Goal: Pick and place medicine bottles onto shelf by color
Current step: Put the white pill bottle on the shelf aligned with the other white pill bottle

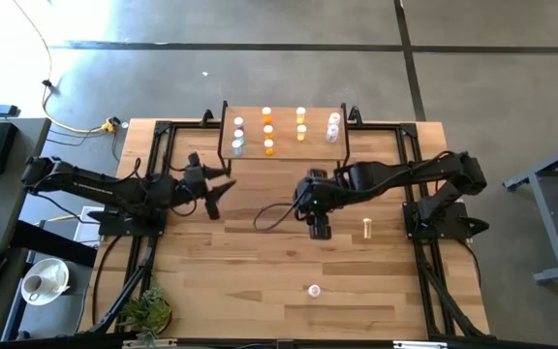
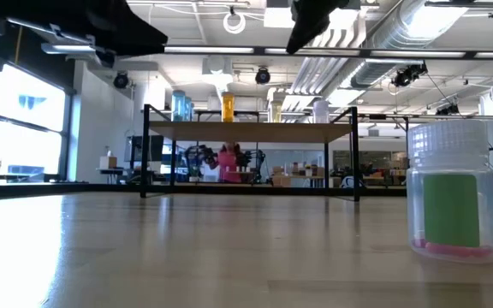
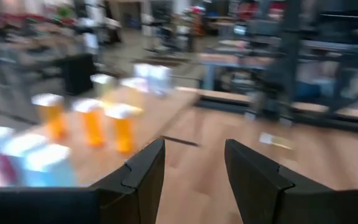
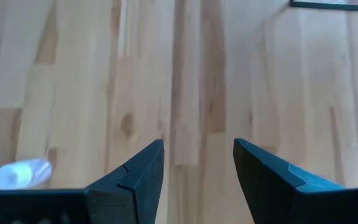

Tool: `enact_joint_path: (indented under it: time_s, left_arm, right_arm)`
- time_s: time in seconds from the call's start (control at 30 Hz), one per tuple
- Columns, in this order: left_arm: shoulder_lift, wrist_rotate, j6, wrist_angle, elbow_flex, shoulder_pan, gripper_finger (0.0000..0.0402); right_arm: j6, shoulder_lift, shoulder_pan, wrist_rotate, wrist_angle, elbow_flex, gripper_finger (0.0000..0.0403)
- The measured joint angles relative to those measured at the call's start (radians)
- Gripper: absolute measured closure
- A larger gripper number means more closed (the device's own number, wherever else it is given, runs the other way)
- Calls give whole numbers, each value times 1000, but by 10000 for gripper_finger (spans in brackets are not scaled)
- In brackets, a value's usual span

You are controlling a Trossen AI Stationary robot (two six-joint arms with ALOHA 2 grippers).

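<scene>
Only green label (image 2: 451, 210) on near bottle (image 2: 454, 192); no legible writing.

Daylight floods the high view from the upper left of the frame, washing the grey floor (image 1: 211, 39) there to a pale glare, while the counter (image 1: 260, 271) is evenly lit with only soft shadows under the arms. In the low view, bright windows (image 2: 24, 120) at the left edge and ceiling lamps blow out to white; the arms at the top are dark silhouettes against them, and the near bottle (image 2: 452, 192) at the right looms large and slightly soft. The left wrist view is smeared with motion blur: the orange bottles (image 3: 92, 121) and the background lose their edges, though the fingers (image 3: 145, 171) stay crisp. The right wrist view is bright and even, with a blurred bottle (image 4: 22, 174) at lower left.
</scene>
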Motion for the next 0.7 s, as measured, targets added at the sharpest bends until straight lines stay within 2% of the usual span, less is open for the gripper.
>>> enact_joint_path:
  time_s: [0.17, 0.27, 0.47, 0.7]
  left_arm:
    - [-2, 76, -47, -21, 0, -71, 245]
    - [-2, 99, -47, -21, 0, -114, 245]
    - [-2, 100, -48, -21, 0, -169, 245]
    - [-2, 101, -74, -21, 0, -190, 245]
  right_arm:
    - [1, 18, 56, -5, -57, 0, 218]
    - [-1, 24, 87, -54, -39, -40, 218]
    - [12, 25, 149, -87, 68, -166, 218]
    - [101, 24, 236, -87, 156, -221, 218]
